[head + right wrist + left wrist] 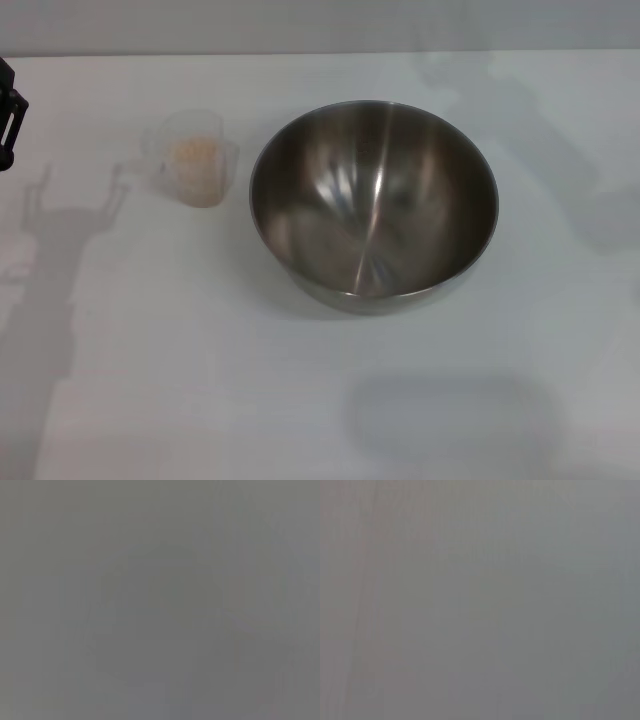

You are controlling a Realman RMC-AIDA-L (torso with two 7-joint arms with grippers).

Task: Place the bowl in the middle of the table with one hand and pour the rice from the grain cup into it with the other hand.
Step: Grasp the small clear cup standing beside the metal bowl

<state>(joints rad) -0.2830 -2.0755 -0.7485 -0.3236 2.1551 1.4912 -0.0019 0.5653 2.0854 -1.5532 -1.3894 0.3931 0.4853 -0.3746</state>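
**Steel bowl and cup of rice stood untouched on white table**

A large stainless-steel bowl (373,205) sat upright near the middle of the white table (180,380), its shiny brushed inside bare and reflecting the light, as seen from the robot's head camera. Just to the bowl's left, close by but not touching it, stood the small clear grain cup (192,158), also upright, with a loose mass of pale beige rice (196,153) visible through its frosted wall. The cup lay a little farther from the robot than the bowl's centre.

Only a sliver of the left gripper (10,115) showed, a dark piece of hardware at the far left edge of the head view, well apart from the cup and holding nothing that could be seen; whether its fingers were spread or closed could not be told. Its shadow fell long across the tabletop on the left side. The right gripper did not appear in any view, though soft shadows marked the table at the upper right and near the front edge.

Both wrist cameras returned only a flat, featureless grey field, in which no object could be made out.
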